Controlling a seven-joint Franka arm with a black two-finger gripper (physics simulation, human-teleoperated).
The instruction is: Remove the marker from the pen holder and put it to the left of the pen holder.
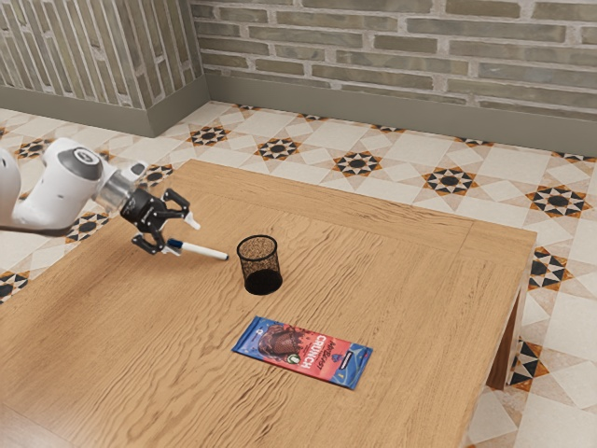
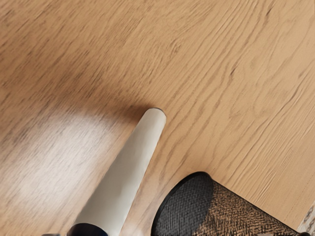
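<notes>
Marker outside holder; CRUNCH wrapper nearby

Exterior view (12 = far edge of picture): Wrapper (image 1: pixel 303 352), blue and red, read "CRUNCH"; smaller print illegible. It lay flat on the table (image 1: pixel 420 280) at 5 o'clock from the mesh pen holder (image 1: pixel 260 273), apart from it. Holder stood upright. White marker (image 1: pixel 202 251) was outside, between 9 and 10 o'clock of the holder, white end nearest it, with a small gap. Gripper (image 1: pixel 184 235) was at the marker's dark-capped end, fingers apart; contact between cap and finger could not be determined.

Wrist view (12 = along marker toward white end): Holder was near the marker at about 3 o'clock, the closest obstacle. Wood grain surrounded both.
</notes>
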